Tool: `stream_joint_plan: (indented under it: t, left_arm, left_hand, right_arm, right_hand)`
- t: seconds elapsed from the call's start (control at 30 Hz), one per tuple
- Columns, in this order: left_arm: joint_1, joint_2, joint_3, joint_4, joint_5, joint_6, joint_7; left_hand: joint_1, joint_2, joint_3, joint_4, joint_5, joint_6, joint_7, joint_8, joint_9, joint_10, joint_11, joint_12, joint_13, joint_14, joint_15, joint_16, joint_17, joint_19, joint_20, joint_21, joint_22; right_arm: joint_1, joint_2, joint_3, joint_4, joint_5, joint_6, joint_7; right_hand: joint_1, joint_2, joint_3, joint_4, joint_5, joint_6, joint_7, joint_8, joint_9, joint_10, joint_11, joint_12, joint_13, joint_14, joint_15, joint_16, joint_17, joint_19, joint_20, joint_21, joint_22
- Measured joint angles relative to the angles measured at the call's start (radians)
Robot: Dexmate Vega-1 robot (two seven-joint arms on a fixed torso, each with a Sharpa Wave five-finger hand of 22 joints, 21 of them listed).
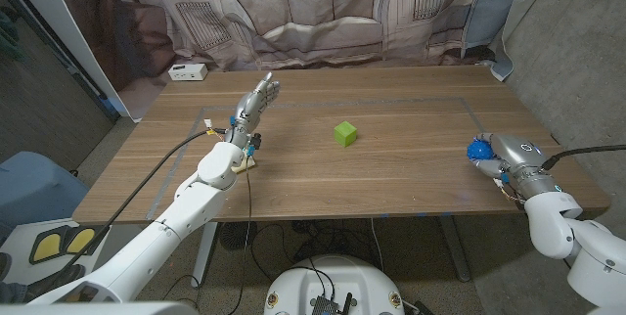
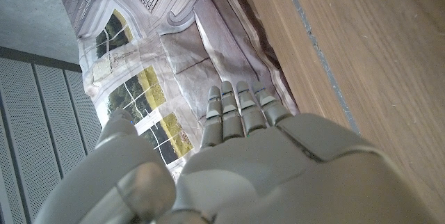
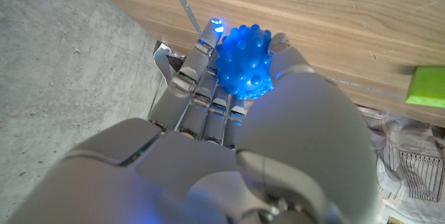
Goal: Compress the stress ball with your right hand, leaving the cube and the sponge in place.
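— Item one, the stress ball [image 3: 243,60]?

— Blue, covered in small knobs, glowing a little. It sits inside the right hand [image 1: 501,157], at the table's right side near the front edge. The fingers [image 3: 201,78] run along one side of it and the thumb presses the other, so the hand is grasping it. From the head camera only a patch of blue pokes out past the knuckles.

— Squashed or not?

— Hard to say from where I stand; the ball looks about round in the right wrist view, though the thumb hides part of it.

— Item two, the cube [image 1: 345,134]?

— Green, standing alone on the wooden table [image 1: 411,178], well apart from the right hand's fingertips and out to the side of the left hand. Its edge also shows in the right wrist view, beyond the thumb.

— Item three, the left hand [image 1: 251,110]?

— Raised over the table's left part, fingers straight, close together and holding nothing; released, in short. In the left wrist view the fingertips point toward a printed cloth backdrop [image 1: 323,12].

— Anything else on the list?

— A small white box [image 1: 188,72] at the far left corner of the table, past the left hand's fingertips. Grey tape lines [image 1: 469,114] mark a rectangle on the tabletop.
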Motion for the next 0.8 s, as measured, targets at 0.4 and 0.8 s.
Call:
stream_joint_plan:
  t: [0.4,0.8]
  left_arm:
    - [0.001,-0.001,-0.001,0.002,0.000,-0.002,0.000]
    - [-0.001,-0.004,-0.007,0.011,0.000,-0.013,-0.002]
  left_hand:
    - [0.005,0.005,-0.004,-0.004,0.000,0.000,0.000,0.000,0.000,0.000,0.000,0.000,0.000,0.000,0.000,0.000,0.000,0.000,0.000,0.000,0.000]
    - [0.005,0.005,-0.004,-0.004,0.000,0.000,0.000,0.000,0.000,0.000,0.000,0.000,0.000,0.000,0.000,0.000,0.000,0.000,0.000,0.000,0.000]
  right_arm:
    - [0.021,0.104,0.000,0.049,-0.084,0.121,-0.117]
    - [0.045,0.171,-0.009,0.069,-0.149,0.190,-0.202]
  right_hand:
    - [0.000,0.000,-0.005,0.005,0.000,0.009,-0.002,-0.005,0.000,0.005,0.005,0.000,0.000,0.000,0.000,-0.004,-0.003,0.000,0.000,0.000,0.000]
    - [-0.006,0.006,-0.010,0.009,0.000,0.012,0.002,-0.005,0.000,0.009,0.009,0.000,0.000,0.000,0.000,-0.004,-0.001,0.000,0.000,-0.005,0.000]
